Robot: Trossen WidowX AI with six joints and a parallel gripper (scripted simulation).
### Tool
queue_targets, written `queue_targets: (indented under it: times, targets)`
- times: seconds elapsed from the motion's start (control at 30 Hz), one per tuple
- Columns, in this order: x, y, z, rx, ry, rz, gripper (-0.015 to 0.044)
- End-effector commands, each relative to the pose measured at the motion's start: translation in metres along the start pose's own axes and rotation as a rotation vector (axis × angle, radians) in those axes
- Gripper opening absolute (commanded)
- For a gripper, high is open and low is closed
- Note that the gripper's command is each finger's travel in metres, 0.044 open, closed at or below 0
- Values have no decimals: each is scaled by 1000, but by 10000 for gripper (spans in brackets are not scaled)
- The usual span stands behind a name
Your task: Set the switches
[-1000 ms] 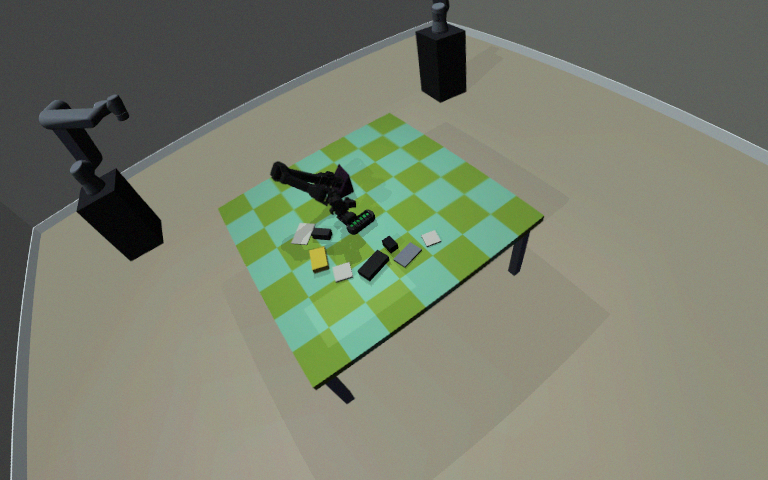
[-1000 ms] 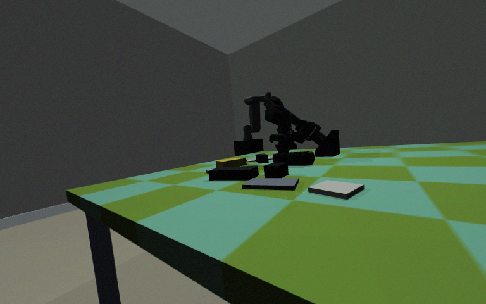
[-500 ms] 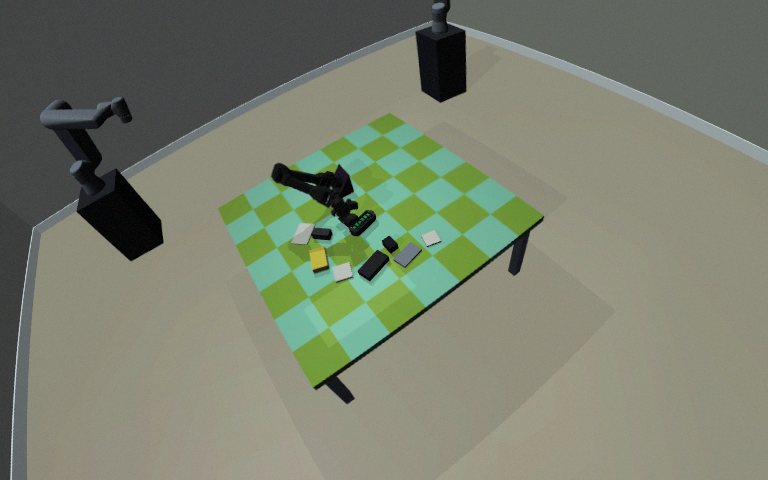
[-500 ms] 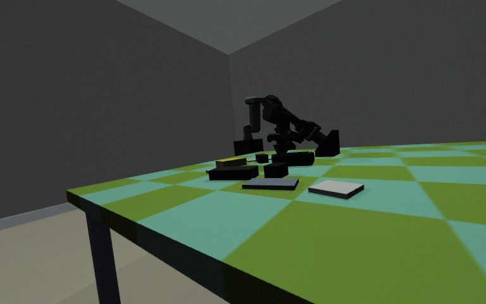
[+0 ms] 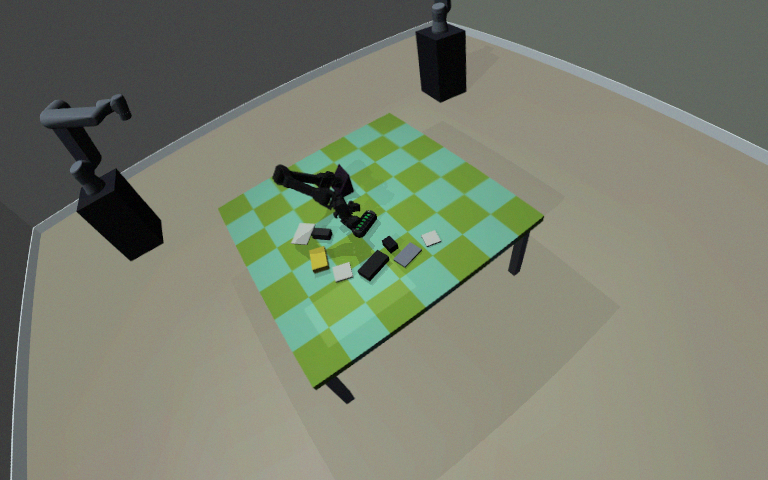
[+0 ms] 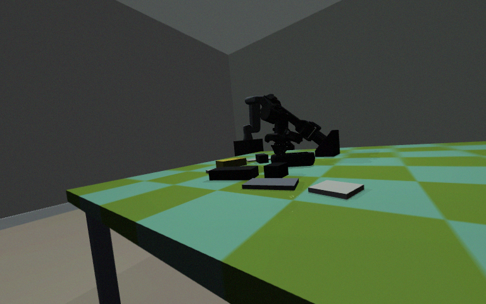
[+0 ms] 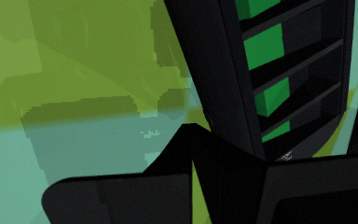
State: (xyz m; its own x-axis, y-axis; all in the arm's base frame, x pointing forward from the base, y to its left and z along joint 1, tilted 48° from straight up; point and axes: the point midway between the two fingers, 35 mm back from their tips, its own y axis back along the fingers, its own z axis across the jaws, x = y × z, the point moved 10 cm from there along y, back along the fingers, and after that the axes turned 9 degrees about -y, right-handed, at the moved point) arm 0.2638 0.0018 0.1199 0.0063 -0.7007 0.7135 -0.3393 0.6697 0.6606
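Note:
The dark grey controller unit [image 5: 370, 216] [image 6: 302, 159] [image 7: 212, 56] sits on the bench with its switch side up. The green ends of its switches show in a row in the top view. The wrist view shows only some rockers, at differing tilts; the rest are cut off by the frame, and the numbers cannot be read. The label underneath is hidden. My gripper [image 6: 281, 152] [image 7: 188, 131] is shut and empty. Its tips are low at one end of the unit, close to its long side wall in the wrist view; whether they touch it cannot be told.
Near the unit lie a black block [image 5: 322, 233], a yellow block [image 5: 318, 258], a long black box [image 5: 373, 265] [image 6: 233, 173], a small black cube [image 5: 389, 243] [image 6: 275, 170], a grey plate [image 5: 407, 254] [image 6: 270, 183] and white plates [image 5: 303, 233] [image 5: 342, 272] [image 5: 431, 237] [image 6: 336, 188].

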Motion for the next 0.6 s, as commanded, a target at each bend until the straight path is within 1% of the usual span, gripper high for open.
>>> queue_targets:
  times: [0.0,0.33,0.4,0.57]
  targets:
    - [-2,-3,-6,-2,7,-5,0]
    - [-5,-7,-17,-2,6,-5,0]
    - [-2,3,-9,-2,-1,-2,0]
    - [3,57,27,-9,6,-7,0]
